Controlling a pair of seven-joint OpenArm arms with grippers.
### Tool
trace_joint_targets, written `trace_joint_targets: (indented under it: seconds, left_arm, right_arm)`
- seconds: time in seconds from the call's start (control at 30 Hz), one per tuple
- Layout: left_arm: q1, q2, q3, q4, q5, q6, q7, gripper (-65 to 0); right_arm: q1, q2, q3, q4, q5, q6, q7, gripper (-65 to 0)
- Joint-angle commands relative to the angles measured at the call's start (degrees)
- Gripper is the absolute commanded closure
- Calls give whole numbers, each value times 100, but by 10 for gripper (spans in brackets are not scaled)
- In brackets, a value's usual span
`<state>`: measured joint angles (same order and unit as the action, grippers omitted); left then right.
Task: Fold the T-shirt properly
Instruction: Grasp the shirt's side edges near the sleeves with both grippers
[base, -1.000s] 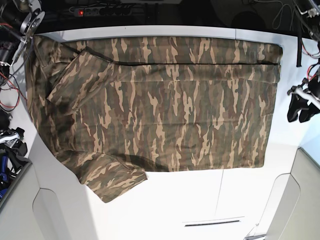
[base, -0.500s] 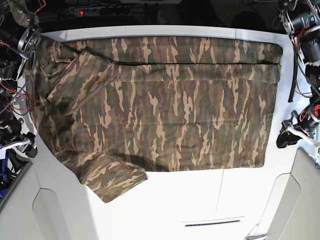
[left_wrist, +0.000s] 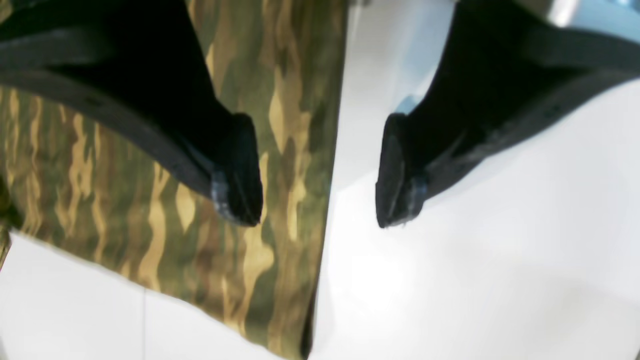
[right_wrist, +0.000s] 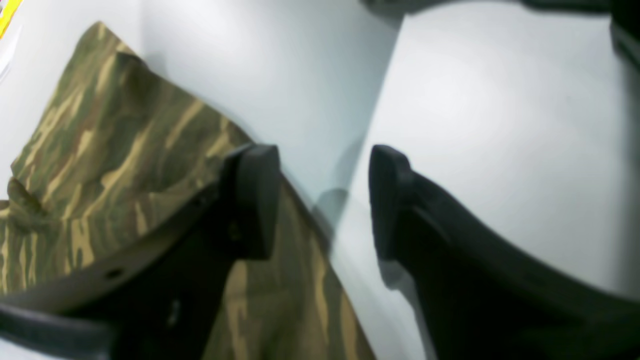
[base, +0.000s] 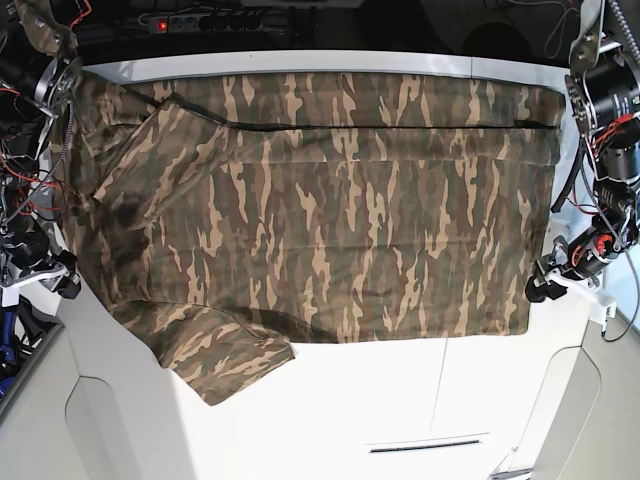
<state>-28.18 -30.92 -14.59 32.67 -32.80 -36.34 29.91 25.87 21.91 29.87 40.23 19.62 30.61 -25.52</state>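
Right wrist view, as I see it from my station: my right claw (right_wrist: 322, 200) with its jaws standing apart and nothing between them. The left-hand fingertip (right_wrist: 255, 200) lies over the camouflage T-shirt (right_wrist: 100, 150); the other sits over bare white worktop (right_wrist: 500, 110). The cloth's edge runs between the two fingers, with a shadow along it

A T-shirt (base: 330, 210) in camouflage print of olive green, brown and tan fills the frame's centre on a plain white surface (base: 400, 400), flanked by black end effector fingers (left_wrist: 240, 170).
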Motion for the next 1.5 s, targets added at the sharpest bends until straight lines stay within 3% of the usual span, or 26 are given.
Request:
trace_joint_targets:
  seconds: [0.0, 0.3, 0.4, 0.63, 0.9, 1.03, 1.23, 1.4, 1.47]
  left_arm:
    - [-173, -63, -11, 11, -39, -28, -107, -392]
    - [-184, 310, -11, -2, 15, -26, -315, -391]
    - [-186, 398, -11, -2, 94, 129, -350, -391]
    - [-184, 442, -9, -2, 92, 140, -332, -391]
    - [-184, 442, -9, -2, 39, 142, -330, -391]
    - [-214, 439, -11, 0, -28, 142, -264, -386]
    - [-326, 442, -11, 0, -87, 140, -111, -223]
    - [-455, 439, -11, 0, -87, 133, -46, -31]
    - [-492, 437, -11, 0, -85, 118, -31, 0]
  right_arm:
    - [155, 92, 11, 48, 74, 46, 157, -289]
    - [155, -208, 11, 2, 70, 48, 210, -289]
    - [157, -361, 11, 2, 22, 50, 271, -289]
    - [157, -610, 9, 2, -28, 70, 308, -289]
    - [170, -671, -76, 2, -11, 114, 306, -286]
    - [214, -671, -120, 4, -11, 111, 306, -194]
    - [289, -671, -118, 4, -15, 122, 304, -8]
    - [319, -669, -118, 7, -13, 284, 304, 0]
    - [317, -669, -118, 7, -13, 284, 302, 0]
